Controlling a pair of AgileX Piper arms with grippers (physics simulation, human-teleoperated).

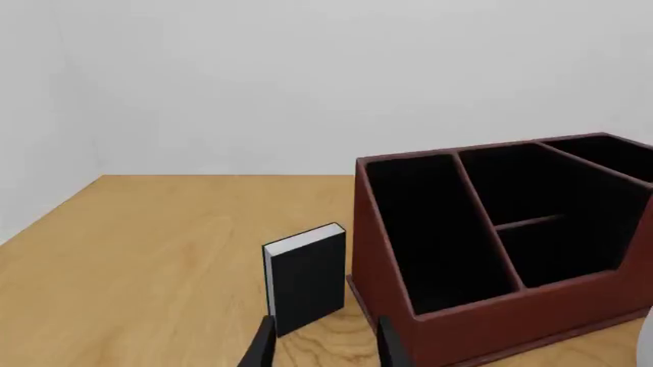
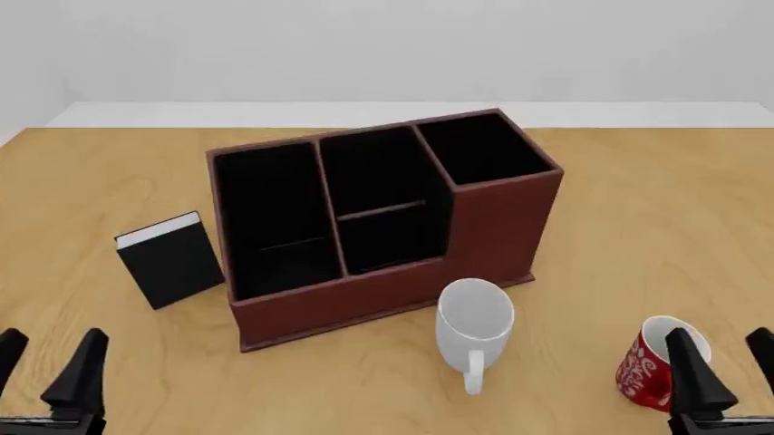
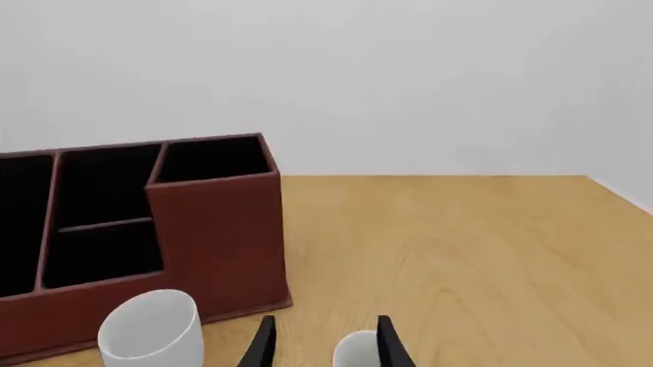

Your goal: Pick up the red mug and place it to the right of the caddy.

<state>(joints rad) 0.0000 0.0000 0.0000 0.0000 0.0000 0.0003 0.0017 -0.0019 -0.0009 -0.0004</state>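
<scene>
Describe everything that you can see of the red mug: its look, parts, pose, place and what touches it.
The red mug is small, glossy red with a white swirly pattern outside and white inside. It stands upright on the wooden table, open end up, near the front right, right of the white mug and apart from it. The right tool is open beside it, one finger overlapping its rim in the front view; contact cannot be told. No handle shows.

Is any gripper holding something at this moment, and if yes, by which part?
Nothing is held. Both the left gripper and the right gripper are open and empty; the small red patterned mug stands on the table.
</scene>
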